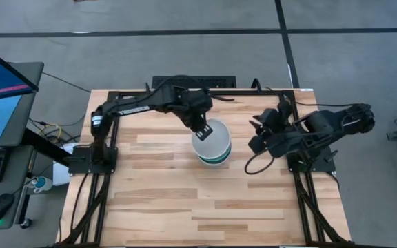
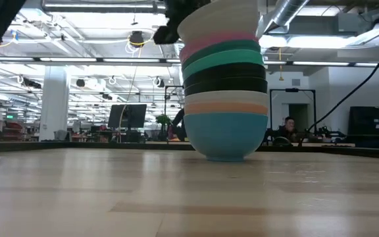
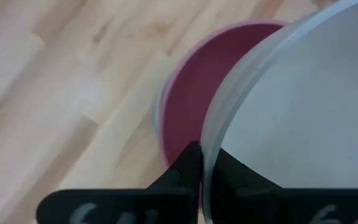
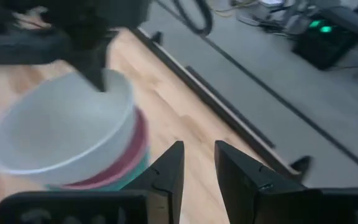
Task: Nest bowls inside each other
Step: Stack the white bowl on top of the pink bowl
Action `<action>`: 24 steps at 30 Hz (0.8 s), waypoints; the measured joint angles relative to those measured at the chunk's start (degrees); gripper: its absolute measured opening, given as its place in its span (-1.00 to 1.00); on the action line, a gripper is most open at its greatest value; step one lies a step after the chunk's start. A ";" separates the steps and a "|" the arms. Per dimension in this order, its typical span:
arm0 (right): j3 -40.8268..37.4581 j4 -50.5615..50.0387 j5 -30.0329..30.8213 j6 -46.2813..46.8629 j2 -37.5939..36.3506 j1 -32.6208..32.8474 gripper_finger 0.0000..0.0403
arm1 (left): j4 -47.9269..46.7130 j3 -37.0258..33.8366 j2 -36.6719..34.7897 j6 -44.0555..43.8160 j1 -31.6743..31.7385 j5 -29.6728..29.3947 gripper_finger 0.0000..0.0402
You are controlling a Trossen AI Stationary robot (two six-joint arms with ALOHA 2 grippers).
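A stack of nested bowls (image 2: pixel 226 99) stands on the table's middle, cyan-blue at the bottom, then orange, white, black, dark teal and pink. A white bowl (image 1: pixel 211 140) sits tilted over the pink bowl (image 3: pixel 188 93). My left gripper (image 3: pixel 202 163) is above the stack's far-left side, shut on the white bowl's rim. My right gripper (image 4: pixel 197 158) hovers open to the right of the stack (image 4: pixel 114 171), holding nothing. My left gripper pinches the white bowl's rim (image 3: pixel 211 134) on its far-left side, one finger inside the bowl and one outside, coming from above and pointing down. The bowl hangs tilted, its lower part inside the pink bowl on top of the stack.
The wooden table (image 1: pixel 157 200) has bare room on its near half and to the left of the stack. A monitor and keyboard stand off the table's left. The right arm's base (image 1: pixel 312 158) sits at the right edge.
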 joint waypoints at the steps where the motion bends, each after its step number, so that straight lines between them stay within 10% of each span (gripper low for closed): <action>1: -0.01 -1.04 0.36 0.01 0.12 -0.49 -0.45 | -0.02 0.30 0.71 -0.33 0.40 1.54 -1.00; 6: 0.00 -3.02 0.83 0.00 0.00 -2.33 -0.45 | -0.11 0.35 4.03 -0.66 2.33 9.74 -1.00; 24: 0.00 -4.95 0.77 -1.53 -0.01 -2.45 -0.45 | 3.65 0.30 5.66 4.06 7.56 11.57 -0.57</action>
